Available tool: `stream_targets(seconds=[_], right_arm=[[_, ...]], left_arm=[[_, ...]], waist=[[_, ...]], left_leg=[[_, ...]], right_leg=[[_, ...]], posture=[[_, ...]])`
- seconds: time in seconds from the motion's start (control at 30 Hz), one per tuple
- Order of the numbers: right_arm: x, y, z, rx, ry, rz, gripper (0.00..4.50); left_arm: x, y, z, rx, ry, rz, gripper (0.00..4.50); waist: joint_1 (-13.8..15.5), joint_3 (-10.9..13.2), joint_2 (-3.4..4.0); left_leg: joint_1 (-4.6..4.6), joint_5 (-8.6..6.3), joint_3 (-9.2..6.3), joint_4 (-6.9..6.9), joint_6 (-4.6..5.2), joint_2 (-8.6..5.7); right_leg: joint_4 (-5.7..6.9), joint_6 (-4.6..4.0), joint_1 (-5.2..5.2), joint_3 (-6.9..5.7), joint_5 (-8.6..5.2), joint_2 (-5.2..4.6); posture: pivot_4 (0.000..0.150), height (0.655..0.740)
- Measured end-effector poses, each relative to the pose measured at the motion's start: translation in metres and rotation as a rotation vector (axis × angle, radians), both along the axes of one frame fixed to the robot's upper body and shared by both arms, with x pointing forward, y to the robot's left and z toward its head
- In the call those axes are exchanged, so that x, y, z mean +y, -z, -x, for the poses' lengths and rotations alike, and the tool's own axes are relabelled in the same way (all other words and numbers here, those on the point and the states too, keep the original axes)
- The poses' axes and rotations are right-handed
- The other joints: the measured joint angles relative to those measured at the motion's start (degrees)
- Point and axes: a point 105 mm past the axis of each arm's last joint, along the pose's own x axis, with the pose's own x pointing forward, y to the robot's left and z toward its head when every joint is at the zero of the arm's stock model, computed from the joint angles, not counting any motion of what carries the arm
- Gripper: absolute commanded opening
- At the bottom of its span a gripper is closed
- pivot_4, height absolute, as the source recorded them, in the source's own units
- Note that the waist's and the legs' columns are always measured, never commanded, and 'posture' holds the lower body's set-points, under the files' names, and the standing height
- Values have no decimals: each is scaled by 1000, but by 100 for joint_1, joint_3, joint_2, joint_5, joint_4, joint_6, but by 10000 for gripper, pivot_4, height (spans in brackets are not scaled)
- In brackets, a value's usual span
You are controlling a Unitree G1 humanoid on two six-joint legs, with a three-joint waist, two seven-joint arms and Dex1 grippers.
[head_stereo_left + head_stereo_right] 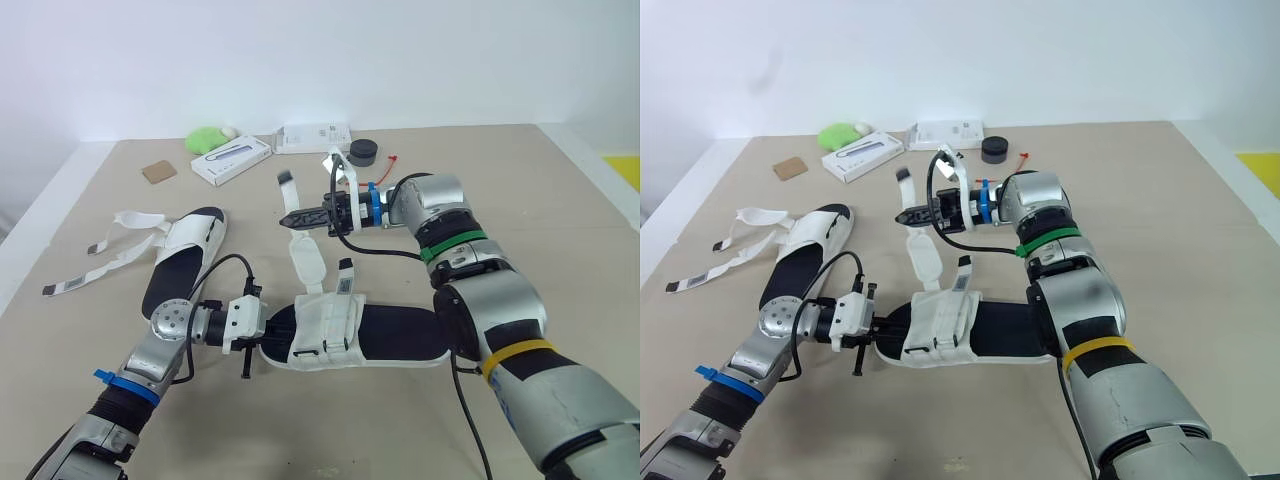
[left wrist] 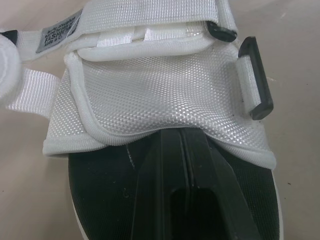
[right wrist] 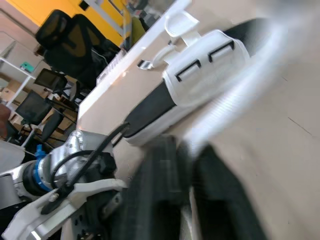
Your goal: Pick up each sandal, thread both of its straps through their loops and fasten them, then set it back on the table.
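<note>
Clamping the near sandal's [image 1: 400,338] white strap [image 1: 307,262] tight in the right gripper [image 1: 290,218], held it raised above the table [image 1: 560,220]. Rested the left gripper [image 2: 182,145], fingers closed together, on that sandal's black footbed [image 2: 100,190]. Saw the other sandal [image 1: 185,260] lying farther left, straps loose.

A beige counter [image 1: 560,230] is seen. A sandal [image 1: 390,335] with a black footbed is laid near its front edge. A second sandal [image 1: 185,255] is laid left of it, straps spread loose. Well behind it are set a brown square [image 1: 158,171], a green lump [image 1: 207,138], two white boxes [image 1: 232,158] and a dark round tub [image 1: 362,153].
</note>
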Motion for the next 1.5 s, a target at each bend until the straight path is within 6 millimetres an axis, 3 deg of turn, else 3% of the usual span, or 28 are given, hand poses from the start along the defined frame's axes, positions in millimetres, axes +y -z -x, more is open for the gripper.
stream_targets(seconds=[0.1,0.2,0.3,0.4,0.5,0.6,0.67,0.7,0.8,0.83,0.87,0.9,0.93,0.97,1.0,1.03,1.07,1.2,1.33,1.5], right_arm=[[-2,-2,2,-38,-11,-17,1525],[-12,-3,13,-216,-41,-35,1525],[-25,-2,43,-427,-110,-9,1525],[-36,9,85,-704,-213,68,1525],[-39,10,97,-855,-213,99,1525],[-36,5,104,-1250,-230,180,1525],[-39,15,111,-1493,-321,255,1525],[-40,19,112,-1536,-348,271,1525],[-51,37,117,-1685,-454,344,8914],[-56,45,118,-1736,-498,365,16068],[-57,48,119,-1749,-512,370,17417],[-59,52,122,-1794,-541,367,23523],[-61,53,123,-1817,-551,364,30399],[-61,53,123,-1825,-554,363,31760],[-62,53,124,-1840,-564,362,37712],[-63,53,124,-1846,-569,363,39552],[-65,53,124,-1850,-567,367,44533],[-82,54,121,-1758,-548,438,44533],[-119,53,110,-1529,-514,616,44533],[-184,29,99,-1202,-356,830,44533]], left_arm=[[0,0,0,0,0,0,0],[-1,0,0,1,3,2,0],[-2,0,0,3,7,1,0],[0,1,-1,8,1,-2,0],[1,3,-2,14,-5,-5,0],[2,4,-3,19,-7,-8,0],[1,5,-4,23,5,-7,0],[1,5,-4,23,8,-8,0],[-1,6,-5,26,21,-3,0],[-2,6,-6,27,26,-2,0],[-1,6,-6,27,26,-2,0],[-2,7,-7,30,29,-2,0],[-1,7,-7,31,31,-4,0],[-1,7,-8,31,32,-5,0],[-1,7,-8,31,35,-5,0],[-1,7,-8,32,37,-6,0],[-2,7,-8,33,41,-7,0],[-4,7,-9,34,53,-8,0],[-4,7,-8,34,56,-10,0],[-3,9,-8,40,61,-13,0]], waist=[[0,0,-1],[6,-7,-10],[14,-10,-10],[12,-19,-11],[3,-26,-10],[-6,-38,-28],[3,-54,-56],[3,-54,-57],[12,-54,-62],[13,-55,-63],[13,-55,-62],[13,-55,-62],[13,-55,-62],[13,-55,-62],[13,-57,-62],[13,-57,-61],[14,-57,-62],[23,-60,-62],[28,-58,-60],[27,-62,-48]], left_leg=[[-1,0,0,2,0,0],[-7,0,-3,4,0,0],[-9,-1,-5,8,1,-1],[-4,-2,-5,12,3,0],[25,-2,-1,15,2,-2],[52,-2,0,13,2,-1],[60,-2,1,7,2,0],[62,-2,2,6,2,0],[76,-3,10,5,1,-6],[83,-3,11,4,1,-6],[85,-3,11,4,1,-7],[89,-3,11,4,1,-7],[98,-2,11,4,1,-6],[100,-2,10,4,1,-6],[105,-2,10,4,1,-6],[106,-2,10,4,1,-6],[107,-2,9,4,1,-6],[108,-3,9,4,1,-8],[108,-4,10,4,2,-10],[112,-7,12,-3,9,-11]], right_leg=[[1,0,0,0,0,0],[1,2,-1,-3,-1,-2],[-1,7,1,-4,-4,-3],[-3,9,9,-4,-5,-1],[-5,15,35,-1,-9,-1],[-8,60,58,3,-35,3],[-14,58,69,3,-35,4],[-14,57,69,4,-35,4],[-18,28,83,10,-18,-2],[-19,27,90,13,-18,-2],[-19,27,91,14,-17,-3],[-18,26,95,15,-17,-2],[-18,25,104,15,-16,-1],[-18,24,105,16,-16,-1],[-18,23,110,16,-15,0],[-18,23,112,16,-15,0],[-18,23,114,16,-15,0],[-20,21,120,16,-16,-3],[-23,20,123,19,-16,-5],[-27,16,125,19,-21,-8]], posture=[[1500,7400],[1500,7400],[1500,7400],[1500,7400],[1500,7400],[1500,7400],[1500,7400],[1500,7400],[1500,7400],[1500,7400],[1500,7400],[1500,7400],[1500,7400],[1500,7400],[1500,7400],[1500,7400],[1500,7400],[1500,7400],[1500,7400],[1500,7400]])
